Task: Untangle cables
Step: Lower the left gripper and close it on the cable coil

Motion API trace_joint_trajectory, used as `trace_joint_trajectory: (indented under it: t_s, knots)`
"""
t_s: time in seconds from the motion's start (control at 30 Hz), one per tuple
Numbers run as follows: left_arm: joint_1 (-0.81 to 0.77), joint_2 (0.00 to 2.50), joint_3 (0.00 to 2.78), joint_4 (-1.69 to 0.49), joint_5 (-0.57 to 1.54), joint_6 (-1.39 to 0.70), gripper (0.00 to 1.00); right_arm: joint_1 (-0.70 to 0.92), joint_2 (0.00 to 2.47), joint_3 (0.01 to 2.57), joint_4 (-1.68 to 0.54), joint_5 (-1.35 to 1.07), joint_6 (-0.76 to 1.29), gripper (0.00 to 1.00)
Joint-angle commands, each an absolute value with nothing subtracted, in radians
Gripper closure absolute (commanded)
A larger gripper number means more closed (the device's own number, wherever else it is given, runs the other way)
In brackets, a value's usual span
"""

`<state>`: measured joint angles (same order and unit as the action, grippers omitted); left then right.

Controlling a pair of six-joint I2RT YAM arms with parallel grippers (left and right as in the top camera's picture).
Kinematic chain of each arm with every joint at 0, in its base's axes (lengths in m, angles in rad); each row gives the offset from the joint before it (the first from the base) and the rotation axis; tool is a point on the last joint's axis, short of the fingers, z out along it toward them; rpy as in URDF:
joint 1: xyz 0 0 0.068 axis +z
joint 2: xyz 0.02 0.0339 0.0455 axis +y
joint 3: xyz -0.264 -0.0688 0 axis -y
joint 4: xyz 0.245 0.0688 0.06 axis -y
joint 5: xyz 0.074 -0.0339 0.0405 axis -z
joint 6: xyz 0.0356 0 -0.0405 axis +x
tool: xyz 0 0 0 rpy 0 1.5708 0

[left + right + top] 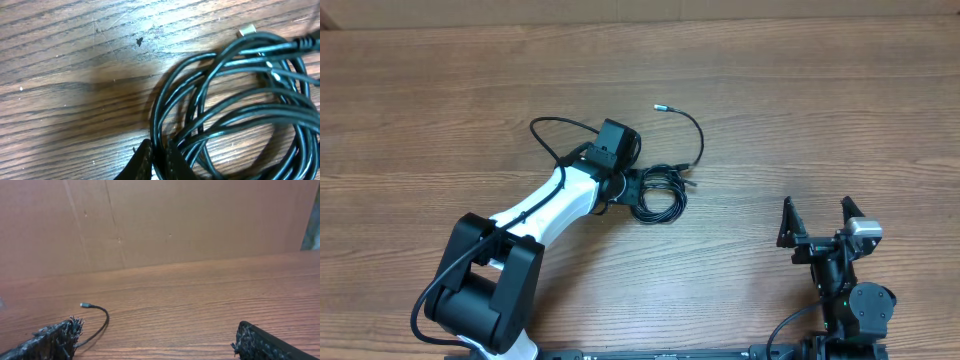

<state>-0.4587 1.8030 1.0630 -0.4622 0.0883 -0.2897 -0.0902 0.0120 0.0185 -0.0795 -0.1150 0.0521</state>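
- My left claw point(157, 159) is clenched on one strand at the edge of the cables point(235, 95), which lie coiled mid-surface point(470, 100).
- My right claw point(817, 210) stands released and empty, well apart from them.
- Only one silver-tipped end point(660, 105) trails free. I judge the untangling barely begun, with the whole coil left to separate.

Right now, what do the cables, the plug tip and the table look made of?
Cables: glossy black jacket, likely rubber or PVC; highlights run along the strands, and they coil loosely.
Plug tip: bright silver, probably metal.
Table: brown wood grain, low sheen; solid wood or laminate, can't tell.
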Motion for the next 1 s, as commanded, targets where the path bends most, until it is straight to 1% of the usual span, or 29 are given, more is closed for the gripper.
trace_joint_trajectory:
  t_s: [0.0, 0.47, 0.73, 0.97]
  knots:
    - [-0.465, 1.818, 1.078, -0.459, 0.078, -0.295, 0.90, -0.094, 0.003, 0.008, -0.076, -0.105, 0.051, 0.00]
    - [-0.465, 1.818, 1.078, -0.455, 0.078, -0.295, 0.90, -0.094, 0.003, 0.008, -0.076, -0.106, 0.051, 0.00]
    - [-0.465, 1.818, 1.078, -0.459, 0.078, -0.292, 0.95, -0.094, 0.003, 0.008, -0.076, -0.106, 0.051, 0.00]
    - [-0.465, 1.818, 1.078, -0.459, 0.078, -0.292, 0.96, -0.094, 0.003, 0.008, -0.076, -0.105, 0.051, 0.00]
